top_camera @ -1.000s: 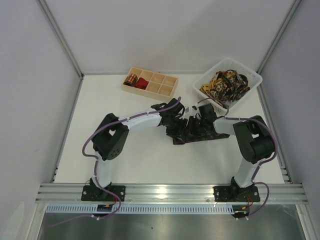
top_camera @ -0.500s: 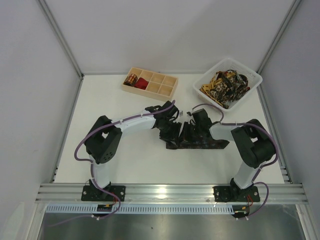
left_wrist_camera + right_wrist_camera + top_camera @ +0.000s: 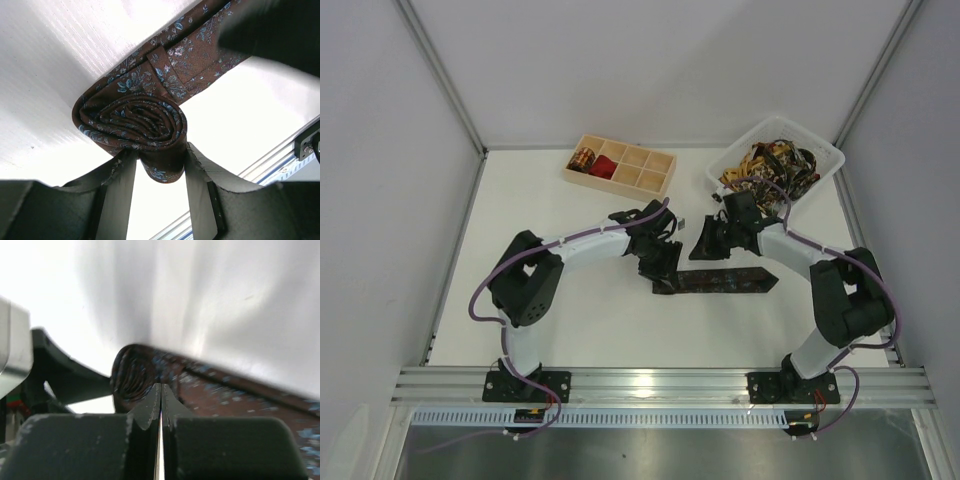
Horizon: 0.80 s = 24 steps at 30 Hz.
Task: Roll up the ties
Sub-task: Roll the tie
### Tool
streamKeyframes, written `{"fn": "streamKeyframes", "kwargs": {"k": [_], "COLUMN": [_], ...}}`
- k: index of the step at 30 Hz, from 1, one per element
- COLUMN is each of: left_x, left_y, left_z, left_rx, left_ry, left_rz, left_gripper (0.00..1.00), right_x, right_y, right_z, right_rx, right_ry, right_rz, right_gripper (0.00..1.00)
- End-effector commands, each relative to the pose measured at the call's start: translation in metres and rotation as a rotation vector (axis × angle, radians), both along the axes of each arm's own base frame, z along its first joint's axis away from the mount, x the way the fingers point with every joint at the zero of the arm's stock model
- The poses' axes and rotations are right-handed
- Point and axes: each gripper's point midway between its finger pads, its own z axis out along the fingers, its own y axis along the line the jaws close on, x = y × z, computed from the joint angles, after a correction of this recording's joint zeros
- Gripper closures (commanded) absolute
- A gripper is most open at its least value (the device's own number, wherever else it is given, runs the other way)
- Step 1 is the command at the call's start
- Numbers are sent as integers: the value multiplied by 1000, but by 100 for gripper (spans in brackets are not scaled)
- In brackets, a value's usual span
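Note:
A dark brown tie with a small blue flower print [image 3: 725, 282] lies flat across the table, its left end rolled into a tight coil [image 3: 134, 120]. My left gripper [image 3: 662, 268] is shut on the coil, one finger [image 3: 116, 187] on each side of its lower part. My right gripper [image 3: 702, 243] hovers just behind the tie, apart from it, jaws shut on nothing. In the right wrist view the coil [image 3: 131, 377] and the flat strip [image 3: 240, 397] lie just beyond the shut fingertips [image 3: 161, 407].
A pale wooden compartment tray [image 3: 650, 168] stands at the back, holding a gold patterned coil [image 3: 582, 158] and a red coil [image 3: 605, 167]. A white plastic basket [image 3: 820, 152] at the back right holds loose gold-and-black ties [image 3: 768, 170]. White walls enclose the table.
My right gripper has lifted off the tie and drawn back toward the basket. The tie's free part now lies flat. My left gripper stays on the coil.

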Motion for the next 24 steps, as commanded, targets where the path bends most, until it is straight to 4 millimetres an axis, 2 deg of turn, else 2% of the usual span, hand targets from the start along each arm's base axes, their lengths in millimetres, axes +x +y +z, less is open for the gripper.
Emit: {"fn": "streamKeyframes", "kwargs": {"k": [1, 2, 3, 6, 9, 11, 15, 18, 21, 24], "left_x": [11, 10, 10, 13, 13, 13, 15, 17, 16, 14], "left_y": [1, 1, 1, 0, -1, -2, -5, -8, -9, -10], "left_z": [7, 7, 7, 9, 9, 8, 10, 11, 13, 15], "left_rx": [-4, -4, -3, 2, 3, -2, -11, -16, -21, -24], "left_ry": [-56, -54, -51, -58, -52, -48, -46, -47, -43, -40], "left_rz": [4, 3, 1, 5, 6, 12, 18, 20, 19, 15], "left_gripper": [52, 52, 52, 51, 51, 51, 51, 50, 49, 47], "right_x": [15, 16, 24, 29, 19, 3, -23, -29, -29, -20], "right_y": [-4, -2, 2, 5, 9, 10, 15, 16, 13, 10], "right_z": [0, -11, -12, -33, -45, -55, -62, -52, -51, -43], "right_rx": [5, 5, 22, 21, 26, 0, 7, 32, 8, -19], "right_ry": [-23, -2, -25, 4, 36, 60, 100, 84, 80, 57], "right_rz": [11, 13, 13, 5, 14, 19, 35, 30, 27, 24], "right_gripper": [100, 100, 100, 100, 100, 100, 100, 100, 100, 100]}}
